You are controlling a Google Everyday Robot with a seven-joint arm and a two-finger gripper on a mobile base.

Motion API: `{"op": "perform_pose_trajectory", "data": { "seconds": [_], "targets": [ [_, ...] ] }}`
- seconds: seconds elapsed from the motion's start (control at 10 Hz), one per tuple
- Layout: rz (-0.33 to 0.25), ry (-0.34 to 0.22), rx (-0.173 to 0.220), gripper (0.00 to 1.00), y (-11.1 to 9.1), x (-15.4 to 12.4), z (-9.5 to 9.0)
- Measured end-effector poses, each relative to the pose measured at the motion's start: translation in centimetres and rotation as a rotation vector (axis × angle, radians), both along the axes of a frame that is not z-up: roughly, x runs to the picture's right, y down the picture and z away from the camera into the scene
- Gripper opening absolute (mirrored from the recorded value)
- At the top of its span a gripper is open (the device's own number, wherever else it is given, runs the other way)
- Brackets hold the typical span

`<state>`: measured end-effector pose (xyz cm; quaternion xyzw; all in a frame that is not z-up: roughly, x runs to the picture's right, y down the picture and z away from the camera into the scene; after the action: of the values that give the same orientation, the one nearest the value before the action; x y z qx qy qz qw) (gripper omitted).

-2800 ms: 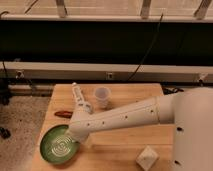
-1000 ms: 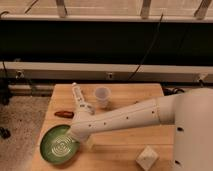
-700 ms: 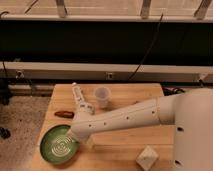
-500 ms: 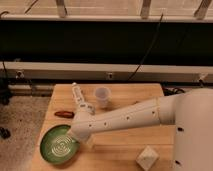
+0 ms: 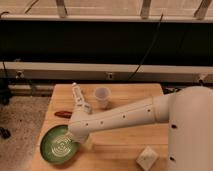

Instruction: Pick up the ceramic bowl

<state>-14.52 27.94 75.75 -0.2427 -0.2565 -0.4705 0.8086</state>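
Observation:
The ceramic bowl (image 5: 58, 146) is wide, shallow and glossy green with pale rings inside. It sits on the front left corner of the wooden table (image 5: 130, 97). My white arm reaches from the right across the table down to the bowl. My gripper (image 5: 78, 143) is at the arm's end, right at the bowl's right rim, and is mostly hidden under the wrist.
A small translucent white cup (image 5: 102, 96) stands behind the arm near the table's middle. A white upright piece (image 5: 77, 96) stands to its left. A thin red-brown object (image 5: 62, 114) lies at the left edge. A pale block (image 5: 147, 159) sits at the front right. Dark wall behind.

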Motion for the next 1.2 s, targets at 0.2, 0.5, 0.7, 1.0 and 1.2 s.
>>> {"op": "perform_pose_trajectory", "data": {
  "seconds": [0.2, 0.5, 0.7, 1.0, 1.2],
  "targets": [
    [-0.033, -0.005, -0.013, 0.78, 0.2, -0.6, -0.2],
    [-0.062, -0.006, -0.026, 0.51, 0.5, -1.0, -0.1],
    [-0.068, -0.008, -0.036, 0.28, 1.1, -1.2, 0.3],
    [-0.056, -0.015, -0.046, 0.01, 1.7, -1.3, 0.7],
    [-0.058, -0.013, -0.046, 0.0, 1.6, -1.2, 0.6]
  ]
}}
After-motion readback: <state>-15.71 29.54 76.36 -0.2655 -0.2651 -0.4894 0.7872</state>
